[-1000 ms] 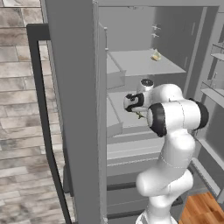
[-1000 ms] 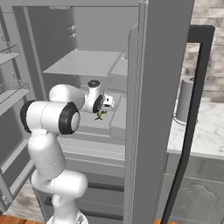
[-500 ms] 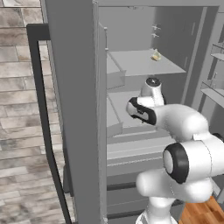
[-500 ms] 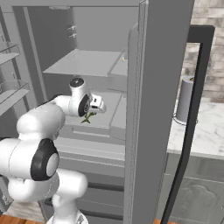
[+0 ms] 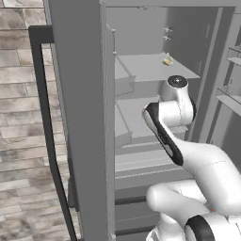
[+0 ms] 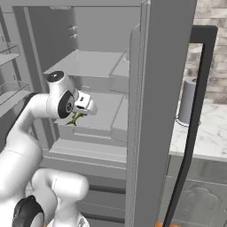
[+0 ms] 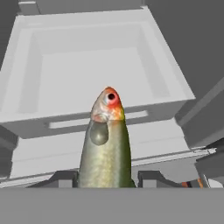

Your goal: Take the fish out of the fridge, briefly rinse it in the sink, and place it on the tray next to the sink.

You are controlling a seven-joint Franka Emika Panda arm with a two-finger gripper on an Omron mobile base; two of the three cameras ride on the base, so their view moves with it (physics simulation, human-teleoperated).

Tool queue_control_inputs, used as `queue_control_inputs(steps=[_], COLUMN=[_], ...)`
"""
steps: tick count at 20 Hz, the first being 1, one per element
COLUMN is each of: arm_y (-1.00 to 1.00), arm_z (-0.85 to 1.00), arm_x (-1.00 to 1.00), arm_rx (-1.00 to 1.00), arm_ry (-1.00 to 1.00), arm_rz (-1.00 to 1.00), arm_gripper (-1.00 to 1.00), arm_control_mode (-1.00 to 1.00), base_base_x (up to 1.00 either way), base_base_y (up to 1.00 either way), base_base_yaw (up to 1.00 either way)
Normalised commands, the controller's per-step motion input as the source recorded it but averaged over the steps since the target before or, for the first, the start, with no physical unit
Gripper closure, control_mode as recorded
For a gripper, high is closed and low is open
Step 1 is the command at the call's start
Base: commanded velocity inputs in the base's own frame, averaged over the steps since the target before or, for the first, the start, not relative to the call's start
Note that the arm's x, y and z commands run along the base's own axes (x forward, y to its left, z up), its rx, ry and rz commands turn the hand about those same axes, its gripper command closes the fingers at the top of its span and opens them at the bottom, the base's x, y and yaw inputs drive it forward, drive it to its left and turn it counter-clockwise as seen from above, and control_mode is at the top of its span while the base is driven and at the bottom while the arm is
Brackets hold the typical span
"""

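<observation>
The fridge [image 5: 80, 117] stands open, its grey door swung out with the long black bar handle [image 5: 49, 141] on its outer face. Inside, grey shelves step back into the cabinet, and a small yellowish lump [image 5: 168, 60] sits near the far right of the upper shelf [image 5: 146, 66].

The arm reaches into the compartment at the level of the middle shelf [image 6: 104, 111]. In the right base view the gripper [image 6: 76, 119] hangs just in front of that shelf's near edge, with a slim green shape, the fish [image 6: 75, 119], poking down and out from under the hand.

The hand view shows the fish [image 7: 106, 144] head-up between the two dark fingers [image 7: 64, 178], its red-orange head clear above them and its olive, yellowish body running down between them. The fingers stand close in on either side of its body, narrowed to a grip on it. Beyond the fish lies a pale, open fridge bin [image 7: 94, 70].

On the right, outside the fridge, a marbled counter [image 6: 206, 128] carries a grey cylinder [image 6: 188, 102].
</observation>
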Motion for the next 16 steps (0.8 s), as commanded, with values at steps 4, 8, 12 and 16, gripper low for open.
queue_control_inputs(steps=[4, 8, 12, 16], arm_y=[-0.02, 0.0, 0.0, 0.0], arm_z=[0.11, 0.0, 0.0, 0.0], arm_x=[-1.0, -1.0, 0.0, 0.0], arm_rx=[0.11, 0.11, 0.0, 0.0], arm_ry=[-0.01, 0.0, 0.0, 0.0], arm_rz=[0.0, -0.05, 0.0, 0.0], arm_gripper=[1.0, 1.0, 1.0, 1.0], arm_control_mode=[-1.0, -1.0, 1.0, 1.0], base_base_x=[0.0, 0.0, -1.0, -0.96], base_base_y=[0.0, 0.0, 0.06, 0.25], base_base_yaw=[0.0, 0.0, -0.52, -0.81])
